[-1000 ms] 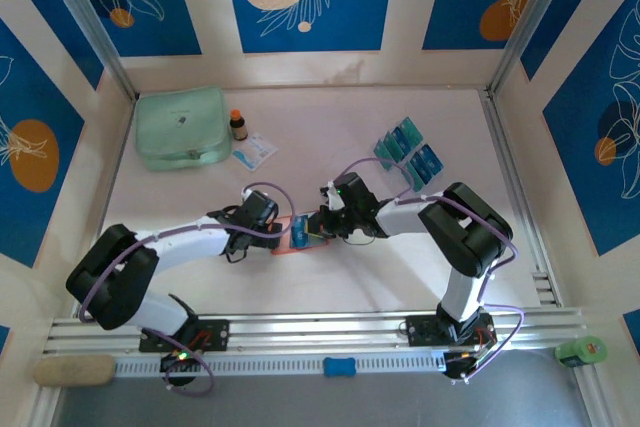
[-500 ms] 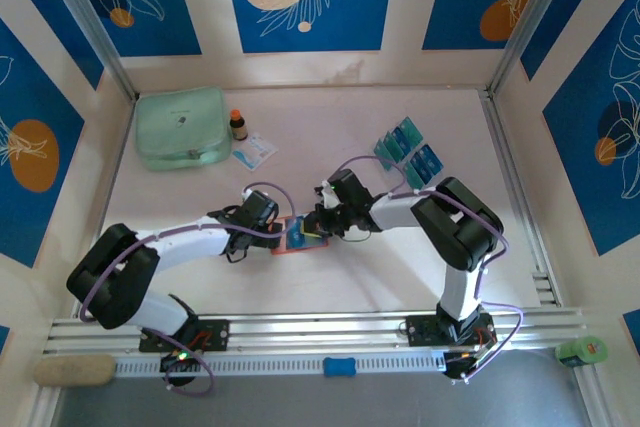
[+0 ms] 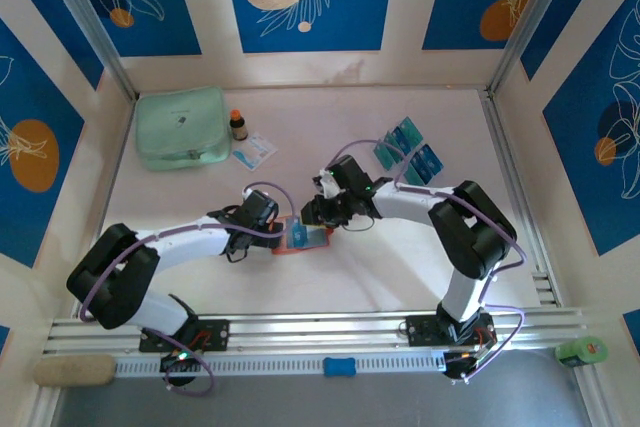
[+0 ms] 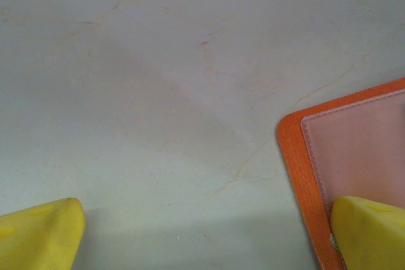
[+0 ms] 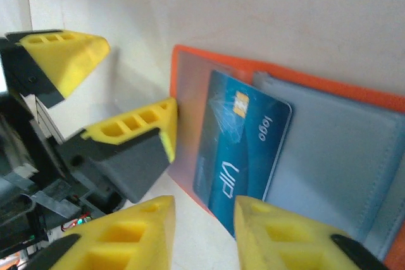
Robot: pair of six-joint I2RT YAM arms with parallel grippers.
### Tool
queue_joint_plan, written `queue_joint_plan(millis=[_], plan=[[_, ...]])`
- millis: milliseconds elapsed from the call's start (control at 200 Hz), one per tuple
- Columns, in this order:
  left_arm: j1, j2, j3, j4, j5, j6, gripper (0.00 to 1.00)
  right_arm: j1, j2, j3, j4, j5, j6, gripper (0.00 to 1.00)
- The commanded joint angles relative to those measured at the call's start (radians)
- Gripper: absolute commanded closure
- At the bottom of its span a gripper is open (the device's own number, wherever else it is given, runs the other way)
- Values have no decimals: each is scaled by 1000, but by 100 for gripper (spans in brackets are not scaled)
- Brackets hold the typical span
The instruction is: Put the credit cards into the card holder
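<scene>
The orange-red card holder [image 3: 300, 238] lies open on the table in the middle. A blue credit card [image 5: 243, 156] lies on it, partly slid into a pale grey pocket [image 5: 329, 169]. My right gripper [image 5: 202, 232] hovers just off the card's end, jaws apart, with bare table between them. My left gripper [image 4: 202, 238] is open wide, and one of its fingertips [image 4: 370, 232] presses the corner of the card holder [image 4: 354, 150]. Several more teal and blue credit cards [image 3: 408, 154] lie fanned out at the back right.
A mint-green zip pouch [image 3: 180, 127] lies at the back left, with a small brown bottle [image 3: 238, 125] and a white-and-blue packet [image 3: 255, 150] beside it. Metal rails [image 3: 320, 332] run along the near edge. Walls close in on three sides.
My right gripper has opened and let go of the blue card, which now lies on the holder. Its wrist rose and turned a little. The left arm has stayed still.
</scene>
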Motion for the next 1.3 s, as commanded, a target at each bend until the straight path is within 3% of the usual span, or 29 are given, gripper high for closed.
queue_joint_plan(millis=[0,140,435,895,1295], plan=[[11,6,-2,-12,15,-9,0,16,9,57,-125,46,-61,77],[11,4,-3,-11,15,-9,0,55,64,118,-188,113,-87,89],[11,2,-6,-3,18,-12,0,96,127,152,-241,236,-110,95],[20,-52,-5,1,32,-22,0,150,213,225,-223,173,-72,99],[65,-120,-34,-20,75,-111,0,115,89,173,-213,155,-56,99]])
